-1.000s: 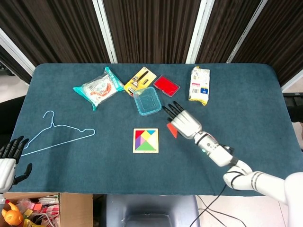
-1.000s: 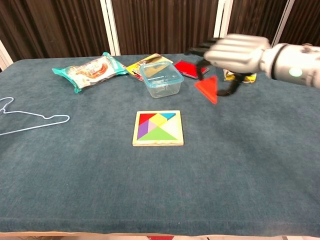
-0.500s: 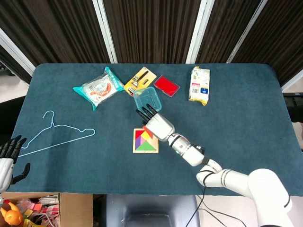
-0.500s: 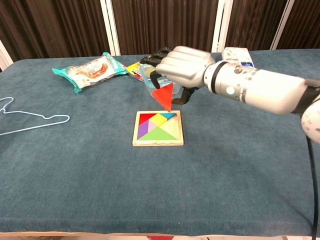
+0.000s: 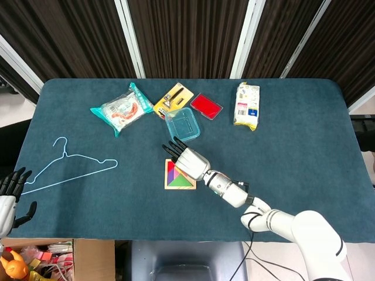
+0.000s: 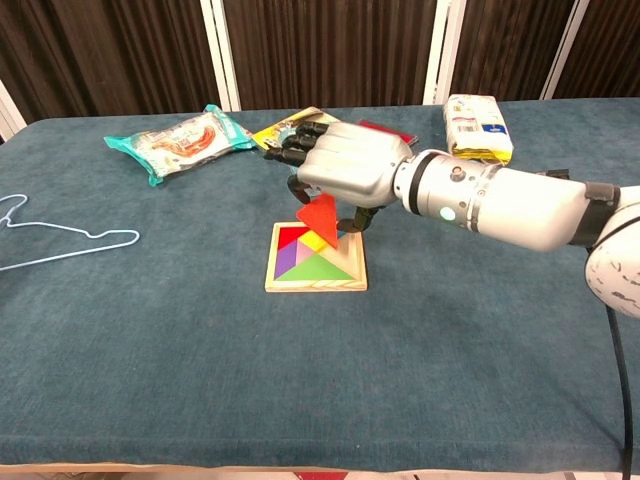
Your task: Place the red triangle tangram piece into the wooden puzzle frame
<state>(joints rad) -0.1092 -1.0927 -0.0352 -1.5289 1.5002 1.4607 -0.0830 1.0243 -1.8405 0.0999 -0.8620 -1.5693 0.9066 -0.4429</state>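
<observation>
While the table [image 5: 304, 123] with its dark teal cloth sits before a wall of dark curtains [image 5: 187, 35], I see my right hand [image 6: 345, 170] hanging above the wooden frame [image 6: 316, 284], pinching the red triangle [image 6: 319, 217] just over its upper right corner. My left hand [image 5: 9, 196] rests off the table's edge, fingers apart, holding nothing.
</observation>
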